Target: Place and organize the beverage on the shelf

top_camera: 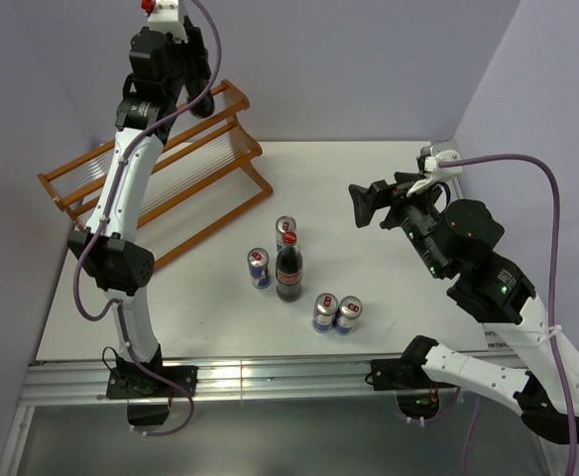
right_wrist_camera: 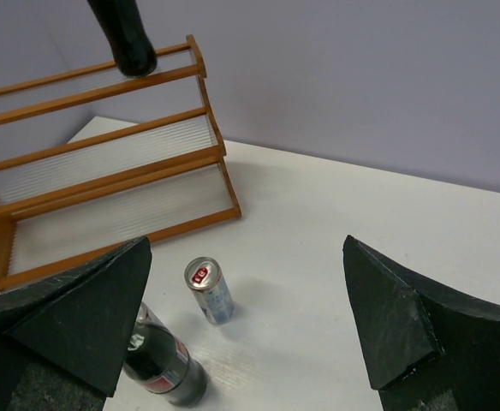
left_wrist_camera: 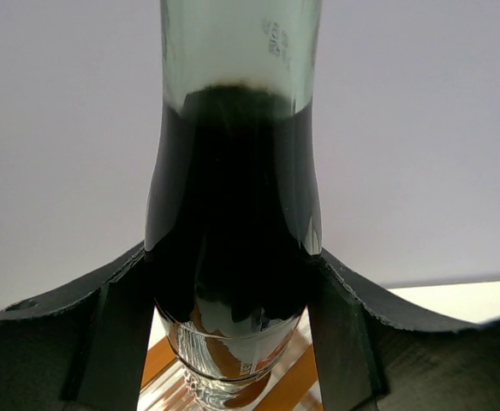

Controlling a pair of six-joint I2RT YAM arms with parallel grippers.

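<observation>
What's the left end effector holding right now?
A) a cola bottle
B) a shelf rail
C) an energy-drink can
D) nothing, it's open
A: in the left wrist view the left end effector is shut on the dark cola bottle, its fingers pressed against both sides of the glass. The right wrist view shows the bottle's base near the top rail of the shelf.

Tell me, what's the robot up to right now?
Left gripper shut on cola bottle, over shelf top. Right gripper open, empty. Second bottle, four cans on table. Nothing blocking.
</observation>
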